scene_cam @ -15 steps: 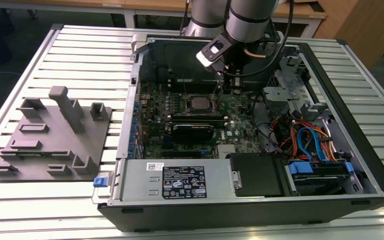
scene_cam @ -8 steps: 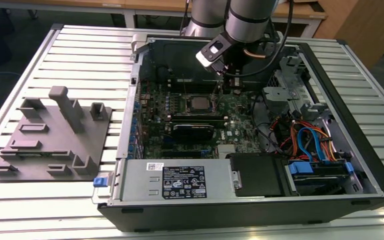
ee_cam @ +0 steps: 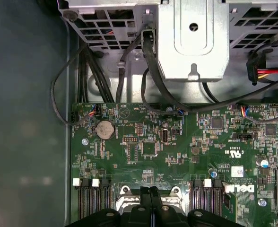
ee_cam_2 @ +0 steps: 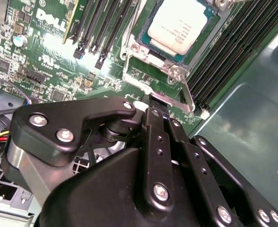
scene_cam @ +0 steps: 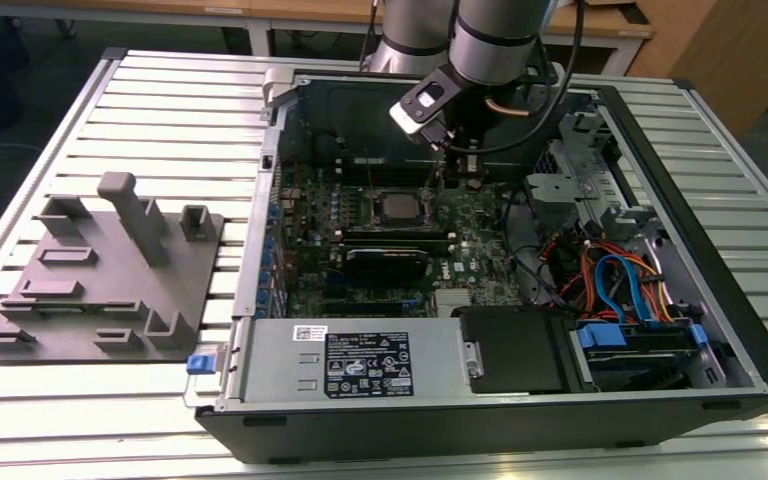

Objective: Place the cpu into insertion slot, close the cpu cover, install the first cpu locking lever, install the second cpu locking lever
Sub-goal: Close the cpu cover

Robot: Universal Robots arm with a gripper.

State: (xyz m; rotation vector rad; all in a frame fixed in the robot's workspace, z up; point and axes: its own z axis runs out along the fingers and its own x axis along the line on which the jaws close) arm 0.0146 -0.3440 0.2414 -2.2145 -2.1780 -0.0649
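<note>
The cpu [ee_cam_2: 177,23] shows its silver-grey face and lies flat in the insertion slot, which is hidden under it. The silver cpu cover [ee_cam_2: 146,53] stands open at the end of the socket. A thin metal locking lever [ee_cam_2: 187,97] runs along the socket's edge. My gripper [ee_cam_2: 154,101] is shut, its black fingers pressed together with the tips right at the edge of the raised cover. I cannot tell whether they pinch anything. In the first wrist view the gripper [ee_cam: 151,193] sits over the socket frame [ee_cam: 125,193]. In the exterior view the gripper [scene_cam: 460,178] hangs just beside the cpu [scene_cam: 396,206].
Long black memory slots [ee_cam_2: 101,28] flank the socket, with more on its other side [ee_cam_2: 229,42]. A metal drive cage [ee_cam: 191,38] and black cables [ee_cam: 106,71] stand past the board's edge. The case wall [scene_cam: 257,200] rises nearby. A grey fixture plate [scene_cam: 104,270] lies outside the case.
</note>
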